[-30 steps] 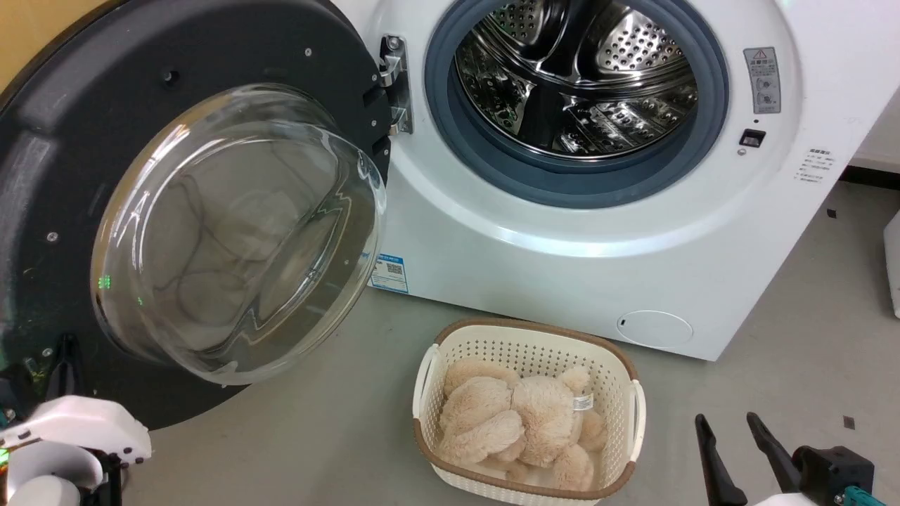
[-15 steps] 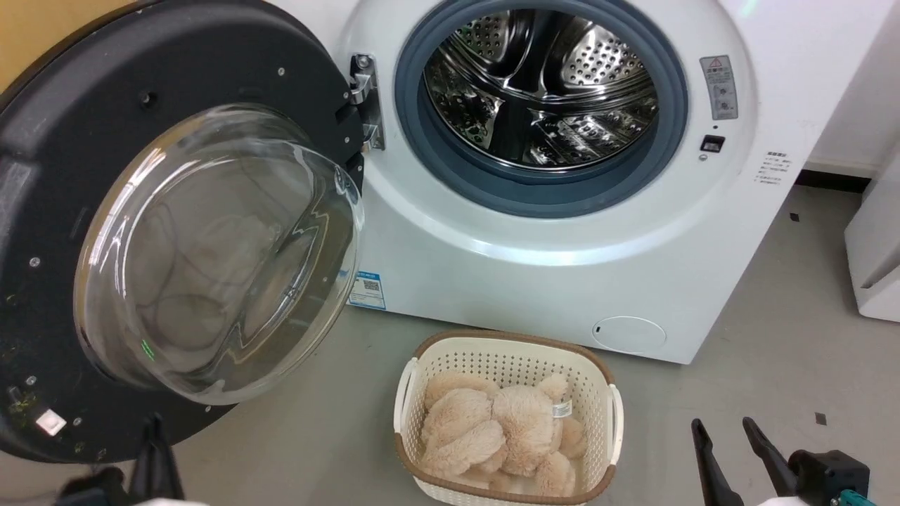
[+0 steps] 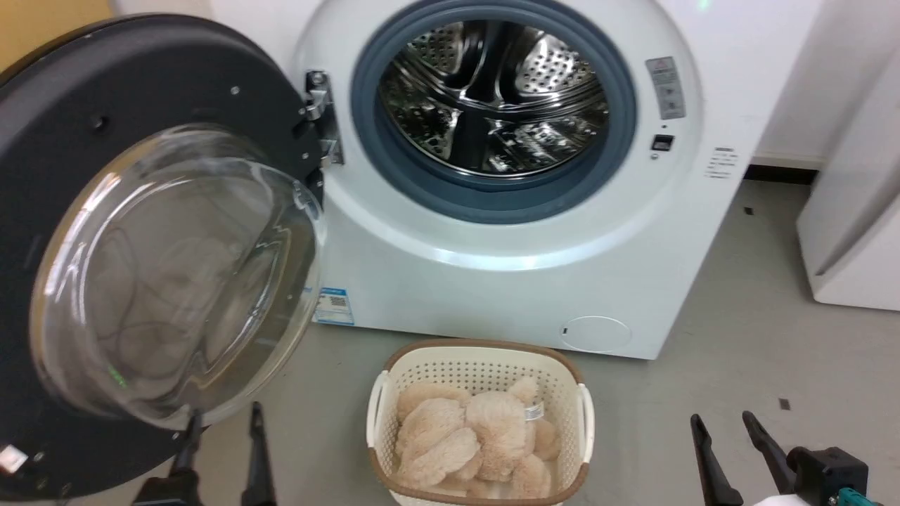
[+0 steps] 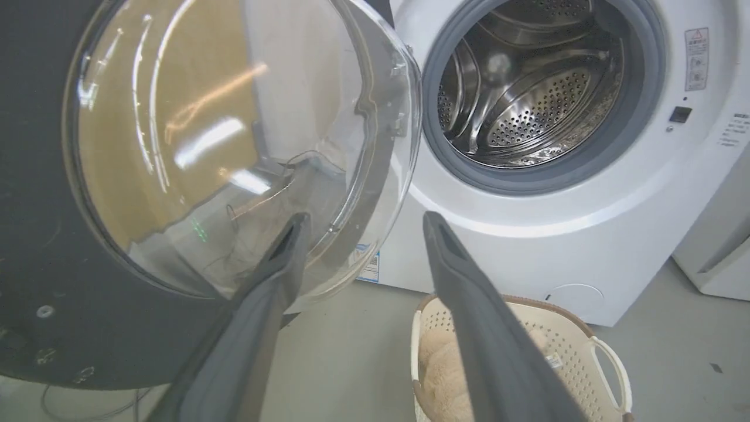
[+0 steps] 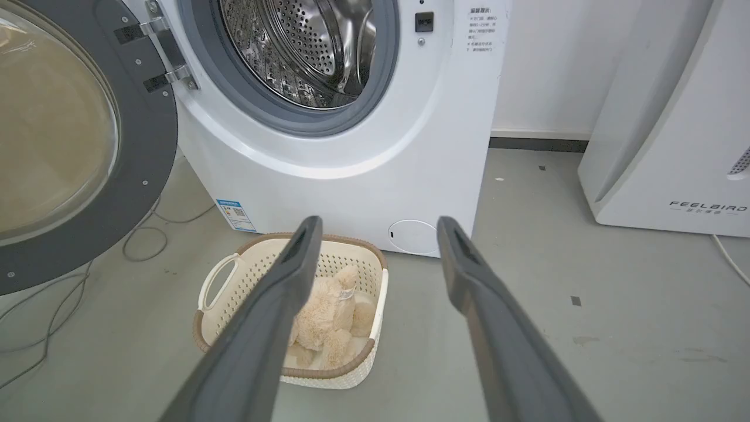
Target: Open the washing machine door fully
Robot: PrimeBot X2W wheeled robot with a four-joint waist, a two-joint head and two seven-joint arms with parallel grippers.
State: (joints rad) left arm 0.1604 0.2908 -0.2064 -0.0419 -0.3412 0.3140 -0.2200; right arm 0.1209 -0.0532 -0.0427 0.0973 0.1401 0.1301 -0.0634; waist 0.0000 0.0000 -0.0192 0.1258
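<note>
At nine o'clock in the head view: the washing machine door (image 3: 162,260), swung wide on its hinge, clear glass bowl bulging toward the camera. At twelve o'clock, the washing machine (image 3: 492,281), drum mouth uncovered. On its front, a blue label (image 3: 332,306) with a QR code at seven o'clock of the mouth and a grey warning label (image 3: 669,88) at three o'clock, print too small to read. At six o'clock on the floor (image 3: 738,351), a cream laundry basket (image 3: 485,349) with a beige plush toy (image 3: 471,436) inside. At seven o'clock, the left gripper (image 3: 225,416), fingers well parted and empty, one tip at the door's lower rim, contact impossible to tell. At five o'clock, the right gripper (image 3: 721,418), likewise spread and empty. At three o'clock in the right wrist view, a white appliance (image 5: 662,117) lettered FEELBIRD.
</note>
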